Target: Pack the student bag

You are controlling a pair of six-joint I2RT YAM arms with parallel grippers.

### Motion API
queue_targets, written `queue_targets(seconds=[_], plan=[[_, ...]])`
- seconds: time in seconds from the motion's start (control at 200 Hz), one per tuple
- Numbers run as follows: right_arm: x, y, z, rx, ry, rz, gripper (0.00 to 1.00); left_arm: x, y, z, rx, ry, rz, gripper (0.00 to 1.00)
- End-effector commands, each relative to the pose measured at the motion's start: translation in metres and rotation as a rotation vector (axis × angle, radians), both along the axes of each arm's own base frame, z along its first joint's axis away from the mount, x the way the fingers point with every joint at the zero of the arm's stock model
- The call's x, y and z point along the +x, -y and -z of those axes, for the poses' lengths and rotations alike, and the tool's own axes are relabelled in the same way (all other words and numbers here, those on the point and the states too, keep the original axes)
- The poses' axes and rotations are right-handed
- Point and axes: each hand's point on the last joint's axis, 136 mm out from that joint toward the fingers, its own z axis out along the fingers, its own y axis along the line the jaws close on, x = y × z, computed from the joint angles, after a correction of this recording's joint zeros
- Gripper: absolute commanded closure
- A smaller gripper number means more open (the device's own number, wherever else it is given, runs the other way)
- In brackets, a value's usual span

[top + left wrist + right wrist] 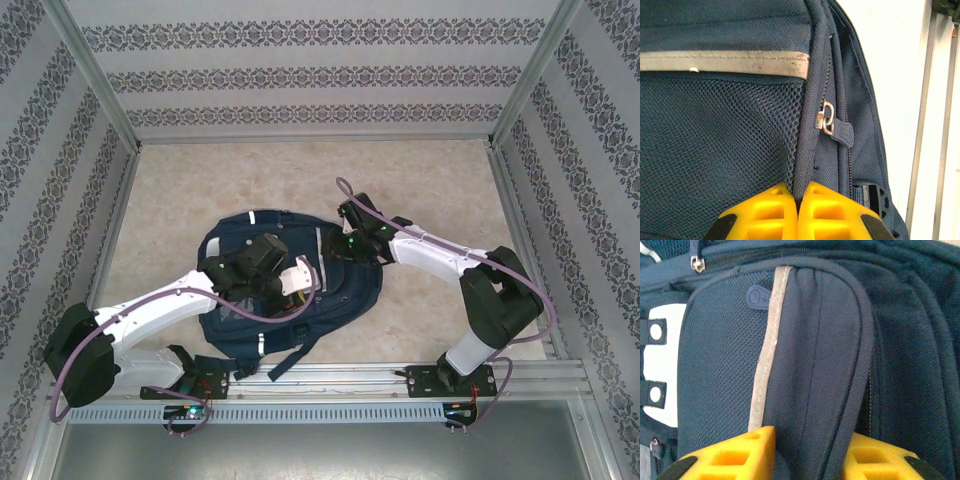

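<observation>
The student bag (pixel 345 290), a dark navy backpack with pale reflective stripes, lies flat in the middle of the table. My left gripper (pixel 296 278) rests on its middle. In the left wrist view its yellow fingers (pixel 765 215) are shut on the bag's piped seam (pixel 807 150), beside a mesh pocket (pixel 715 145) and a metal zipper pull (pixel 827 120). My right gripper (pixel 348 243) is at the bag's upper right edge. Its fingers (pixel 735 457) press from both sides on a thick padded fold of the bag (pixel 810 365) that carries a grey stripe (pixel 767 350).
A metal rail (pixel 400 375) runs along the near edge, right by the bag's lower straps. Patterned walls and metal posts (pixel 515 90) enclose the beige table (pixel 190 200). White tabletop and the rail (pixel 940 125) lie just to the right of the bag in the left wrist view.
</observation>
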Motion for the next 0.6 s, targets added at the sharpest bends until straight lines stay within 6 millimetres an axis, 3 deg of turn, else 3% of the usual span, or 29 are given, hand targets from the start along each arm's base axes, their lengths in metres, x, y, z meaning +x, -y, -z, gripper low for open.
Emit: queue_targets(seconds=[0.0, 0.11, 0.285, 0.43, 0.595], plan=[[0.004, 0.005, -0.020, -0.012, 0.076, -0.019, 0.61, -0.004, 0.000, -0.012, -0.067, -0.064, -0.011, 1.00], [-0.009, 0.025, -0.032, -0.032, 0.142, -0.022, 0.57, 0.005, -0.002, -0.020, -0.118, -0.080, -0.029, 1.00], [-0.056, 0.043, -0.042, -0.032, 0.217, -0.105, 0.56, 0.019, -0.001, -0.036, -0.197, -0.123, -0.041, 1.00], [-0.093, 0.027, -0.047, -0.042, 0.281, -0.239, 0.59, 0.031, -0.002, -0.038, -0.213, -0.163, -0.047, 1.00], [-0.105, -0.002, -0.051, -0.082, 0.343, -0.313, 0.59, 0.045, 0.002, -0.044, -0.265, -0.248, -0.071, 1.00]])
